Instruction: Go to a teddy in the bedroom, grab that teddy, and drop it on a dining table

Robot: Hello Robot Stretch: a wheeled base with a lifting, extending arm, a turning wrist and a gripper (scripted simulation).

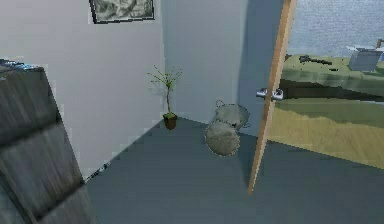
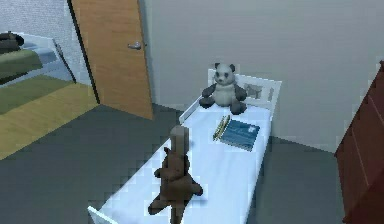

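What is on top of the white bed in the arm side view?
A panda toy sits by the headboard, a blue book lies next to it, and a brown teddy is nearer the foot. What lies under them on the bed is hidden.

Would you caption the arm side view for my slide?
Panda teddy and brown teddy on a white bed with a book.

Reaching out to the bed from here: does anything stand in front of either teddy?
Nothing visible stands before the brown teddy, nearest on the bed. The panda teddy sits farther out by the headboard, with a blue book lying before it.
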